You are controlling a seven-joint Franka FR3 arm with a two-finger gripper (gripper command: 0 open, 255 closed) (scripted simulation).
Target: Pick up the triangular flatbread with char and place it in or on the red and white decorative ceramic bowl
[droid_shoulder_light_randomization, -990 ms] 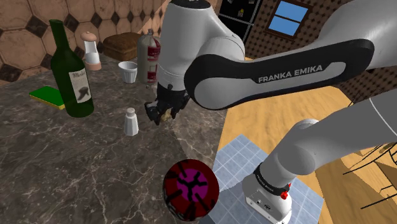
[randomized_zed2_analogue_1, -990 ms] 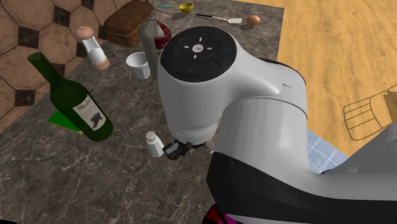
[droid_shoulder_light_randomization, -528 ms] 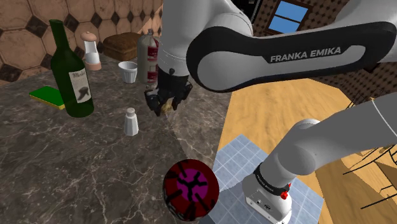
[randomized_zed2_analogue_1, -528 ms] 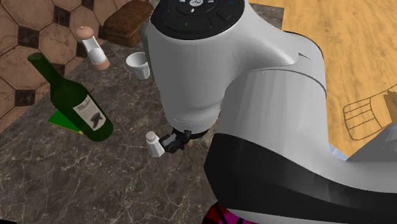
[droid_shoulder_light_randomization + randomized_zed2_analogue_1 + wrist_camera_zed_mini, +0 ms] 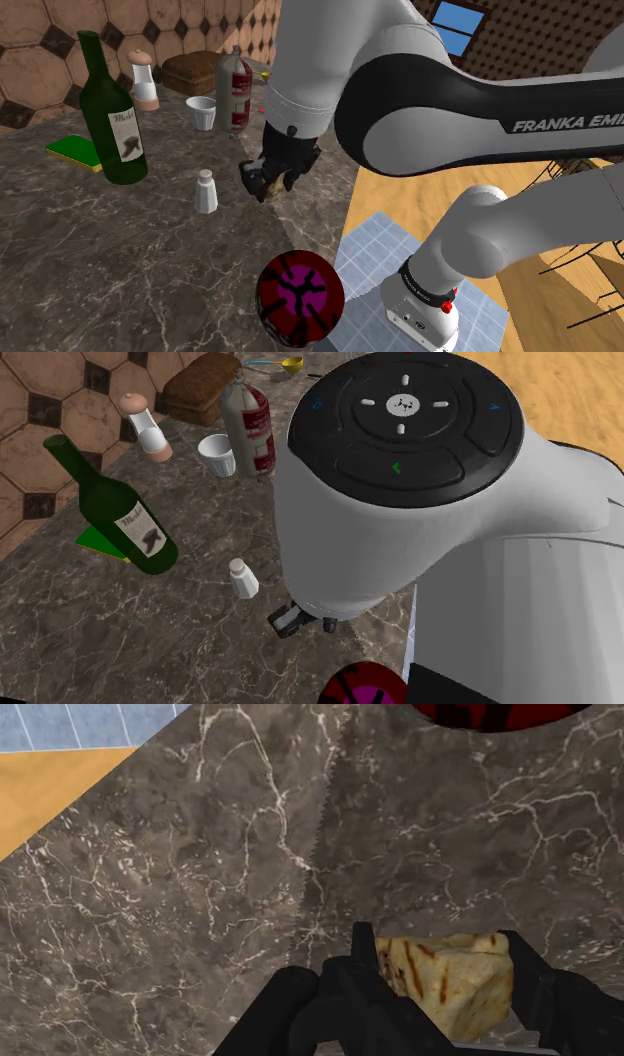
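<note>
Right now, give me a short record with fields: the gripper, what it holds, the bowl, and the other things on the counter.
gripper: black two-finger gripper, shut
held item: pale triangular flatbread with char marks, clasped between the fingers
bowl: dark red round bowl with black pattern, on the dark marble counter, apart from the gripper
nearby: green wine bottle, white shaker, white cup

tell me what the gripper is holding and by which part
The gripper holds the flatbread, clasped between its fingers by two opposite sides.
</note>
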